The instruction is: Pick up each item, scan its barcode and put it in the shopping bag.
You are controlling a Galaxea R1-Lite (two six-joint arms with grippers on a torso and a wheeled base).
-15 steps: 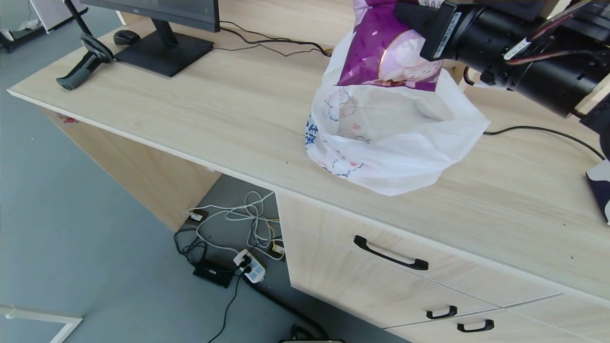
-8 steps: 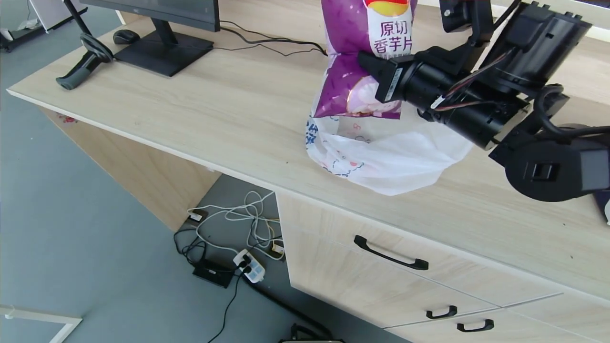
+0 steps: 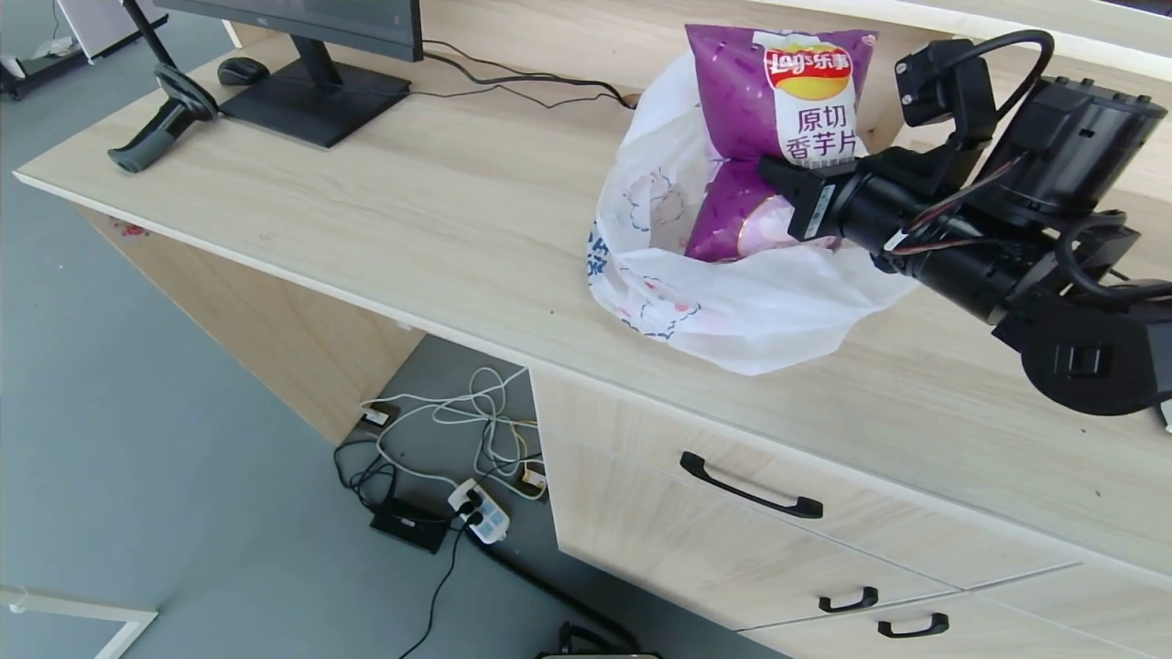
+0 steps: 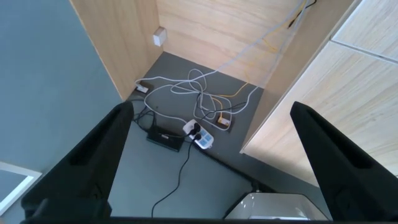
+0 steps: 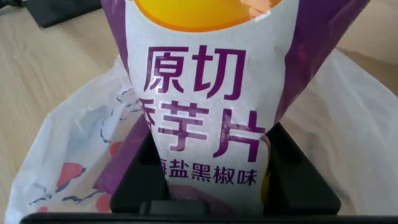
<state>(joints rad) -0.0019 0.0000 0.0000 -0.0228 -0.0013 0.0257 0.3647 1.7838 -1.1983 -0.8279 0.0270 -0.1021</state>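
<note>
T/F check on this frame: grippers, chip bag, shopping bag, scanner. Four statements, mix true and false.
1. The right gripper is shut on the chip bag. True.
2. The chip bag lies flat on the table beside the shopping bag. False: it is upright, its lower end inside the shopping bag's mouth.
3. The left gripper holds the barcode scanner. False: it is open and empty above the floor; the barcode scanner lies on the table by the monitor.
4. The shopping bag sits on the table. True.
</note>
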